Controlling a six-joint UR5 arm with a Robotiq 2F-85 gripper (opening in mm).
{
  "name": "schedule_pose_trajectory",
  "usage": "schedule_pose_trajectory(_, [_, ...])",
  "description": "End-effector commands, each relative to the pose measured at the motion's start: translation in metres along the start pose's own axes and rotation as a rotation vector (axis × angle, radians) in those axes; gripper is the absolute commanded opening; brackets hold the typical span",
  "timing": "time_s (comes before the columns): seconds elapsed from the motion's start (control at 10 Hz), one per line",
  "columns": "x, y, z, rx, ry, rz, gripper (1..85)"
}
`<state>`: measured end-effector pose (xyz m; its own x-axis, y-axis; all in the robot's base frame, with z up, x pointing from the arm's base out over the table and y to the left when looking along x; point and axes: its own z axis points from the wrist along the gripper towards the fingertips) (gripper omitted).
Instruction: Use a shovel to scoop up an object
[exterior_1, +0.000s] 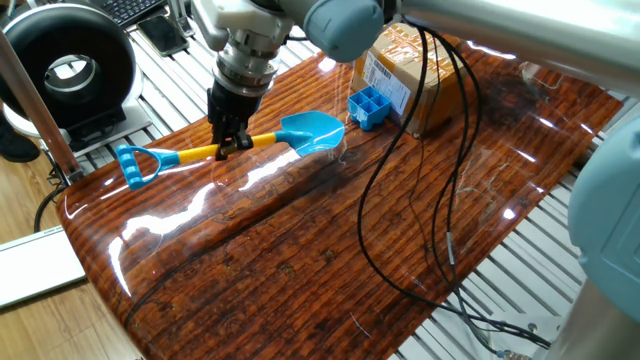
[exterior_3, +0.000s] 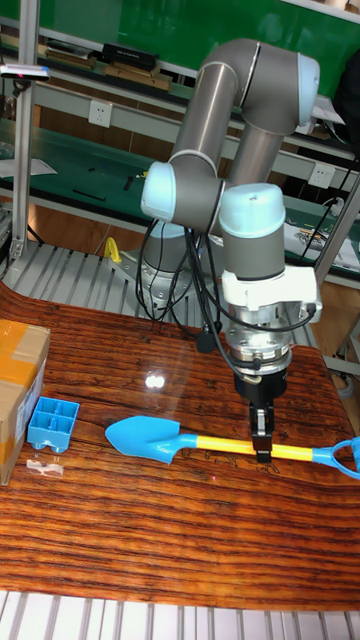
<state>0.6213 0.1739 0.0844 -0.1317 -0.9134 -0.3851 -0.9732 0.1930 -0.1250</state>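
One end effector (exterior_3: 262, 443) gripping shovel (exterior_3: 205, 441), box label (exterior_1: 384, 80) unreadable

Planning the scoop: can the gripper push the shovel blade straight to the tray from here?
Probably yes. The gripper holds the shovel, and bare table separates blade from tray.

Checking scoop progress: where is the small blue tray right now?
The blue tray sits on the table against the cardboard box, just beyond the shovel blade tip, not yet on it.
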Motion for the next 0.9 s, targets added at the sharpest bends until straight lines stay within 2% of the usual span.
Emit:
schedule_pose_trajectory(0.0, [0.008,0.000,-0.003,0.000,-0.038,-0.022,1.3])
schedule_pose_trajectory(0.3, [0.033,0.004,-0.010,-0.007,-0.044,-0.053,1.3])
schedule_pose_trajectory(0.5, [0.028,0.005,-0.011,-0.009,-0.064,-0.042,1.3])
schedule_pose_trajectory(0.8, [0.031,0.003,-0.011,-0.004,-0.054,-0.021,1.3])
